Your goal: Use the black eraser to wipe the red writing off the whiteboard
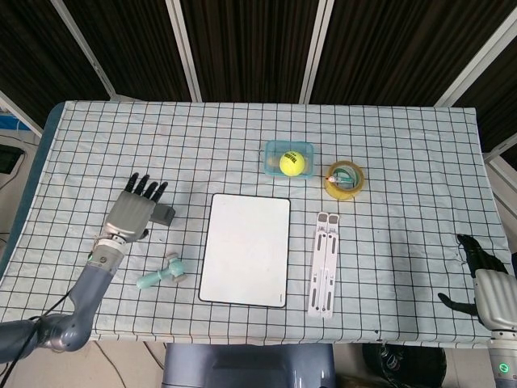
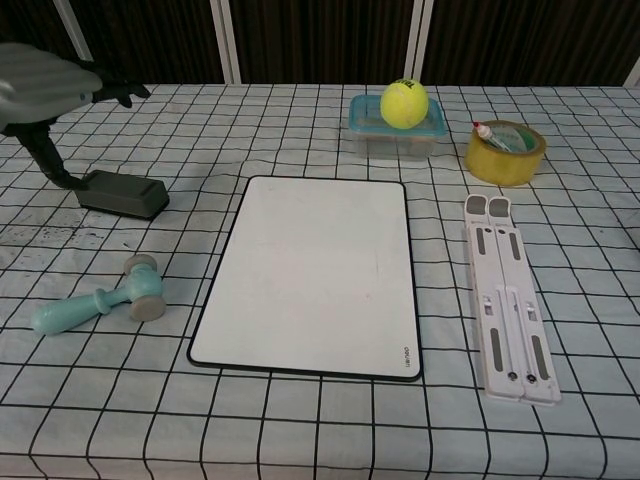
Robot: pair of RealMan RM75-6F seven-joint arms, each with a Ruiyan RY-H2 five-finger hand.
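The black eraser (image 1: 165,215) (image 2: 124,195) lies flat on the checked cloth, left of the whiteboard (image 1: 246,249) (image 2: 312,272). The board's surface looks white, with only faint pinkish traces and no clear red writing. My left hand (image 1: 133,207) (image 2: 45,85) hovers above and to the left of the eraser, fingers spread and holding nothing. In the chest view its thumb reaches down to the eraser's left end; I cannot tell whether it touches. My right hand (image 1: 483,281) sits at the table's near right corner, far from the board, and holds nothing.
A teal toy hammer (image 1: 161,275) (image 2: 98,298) lies in front of the eraser. A white folding stand (image 1: 324,263) (image 2: 505,297) lies right of the board. Behind the board are a tub with a tennis ball (image 1: 291,162) (image 2: 403,104) and a yellow tape roll (image 1: 344,179) (image 2: 505,151).
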